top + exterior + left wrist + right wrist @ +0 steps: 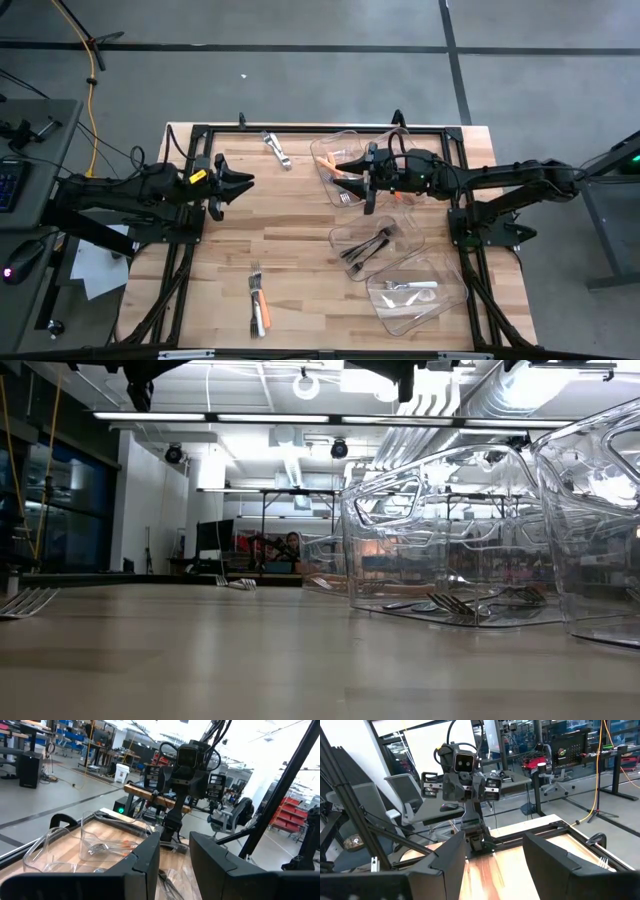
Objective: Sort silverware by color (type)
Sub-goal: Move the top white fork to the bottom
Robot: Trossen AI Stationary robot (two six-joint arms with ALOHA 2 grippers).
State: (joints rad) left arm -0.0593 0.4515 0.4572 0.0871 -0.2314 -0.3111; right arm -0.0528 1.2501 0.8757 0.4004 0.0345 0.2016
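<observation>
Before me I count three clear plastic bins [417, 291], one loose fork with a silver metal handle [276, 149], and two orange-handled pieces [260, 305] lying together.

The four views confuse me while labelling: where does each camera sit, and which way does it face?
High: overhead, straight down; both arms, three bins.
Low: tabletop height, looking level past the clear bins; no hands visible.
Left wrist: faces the right arm past its own left hand.
Right wrist: faces the left arm past its own right hand.
High and low share the bins.
</observation>
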